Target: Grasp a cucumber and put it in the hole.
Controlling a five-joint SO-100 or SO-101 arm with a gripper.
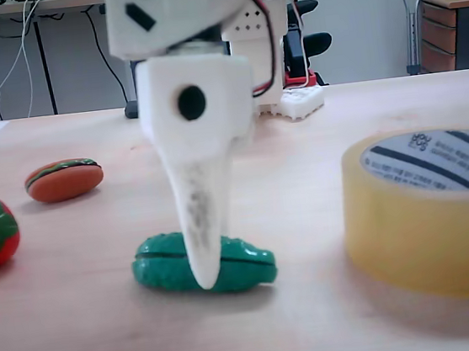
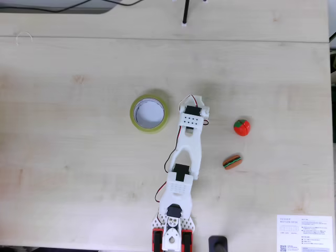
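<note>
Grasp stage only: white fingers [image 1: 205, 272] are down on the cucumber [image 1: 204, 264], which lies flat on the surface [image 1: 303, 184] at 3 o'clock of the hole [image 1: 436, 161] in the overhead view; grip closure cannot be told, seemingly unlifted, with transfer and drop remaining.

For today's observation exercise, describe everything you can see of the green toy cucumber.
The cucumber is a small dark-green toy, plastic by its look, oblong and bumpy, with a dark seam along its middle. It lies on its side on the pale wooden table, left of the yellow tape roll in the low fixed view. A white finger of the end effector stands in front of its middle; contact cannot be told.
</note>
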